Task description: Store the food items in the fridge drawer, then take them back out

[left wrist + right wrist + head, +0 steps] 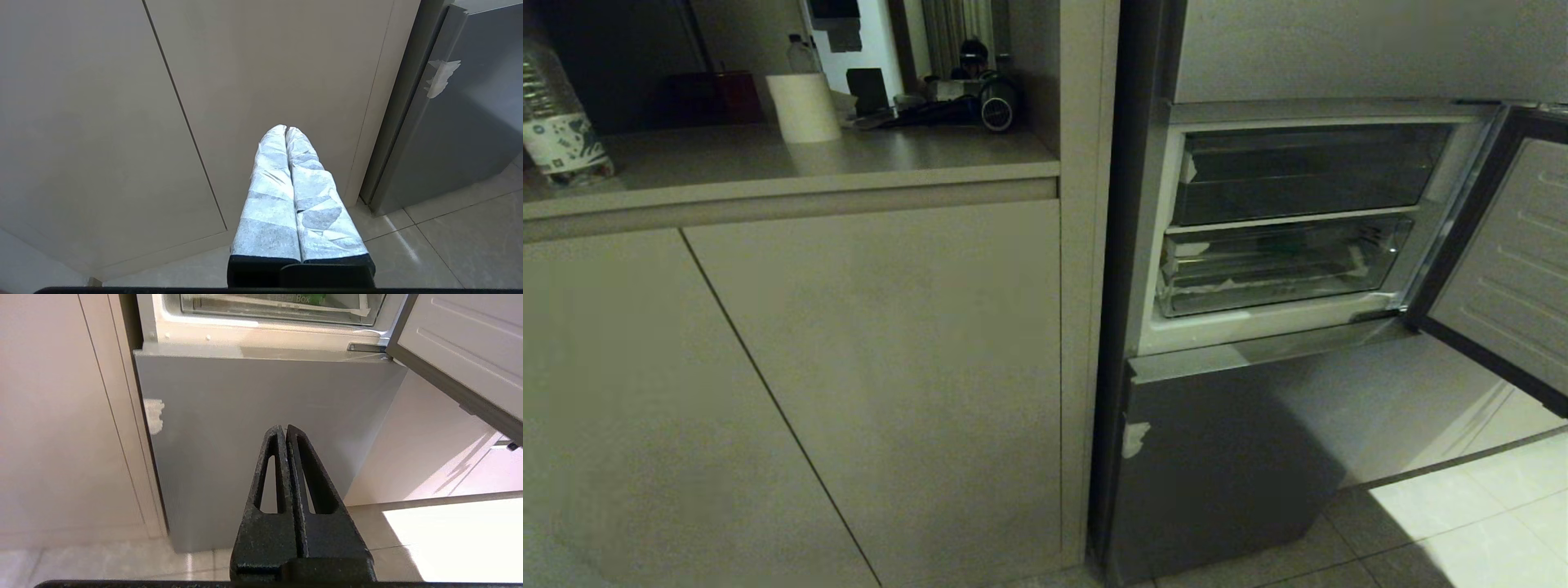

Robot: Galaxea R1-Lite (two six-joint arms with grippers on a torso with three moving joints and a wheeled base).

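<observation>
right claw (pixel 286 428): I see it pinched fully closed, empty, low in front of the grey lower fridge door (pixel 261 449) | left claw (pixel 286 130): closed, empty, facing cabinet door (pixel 261 81) | fridge drawer (pixel 1278 265): above and beyond right claw, pushed in, under the darker drawer (pixel 1307 175) | food items: can't make out

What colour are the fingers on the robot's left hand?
The left gripper's fingers are wrapped in crinkled silvery-white covering, with black at the base. The left wrist view shows it best.
</observation>
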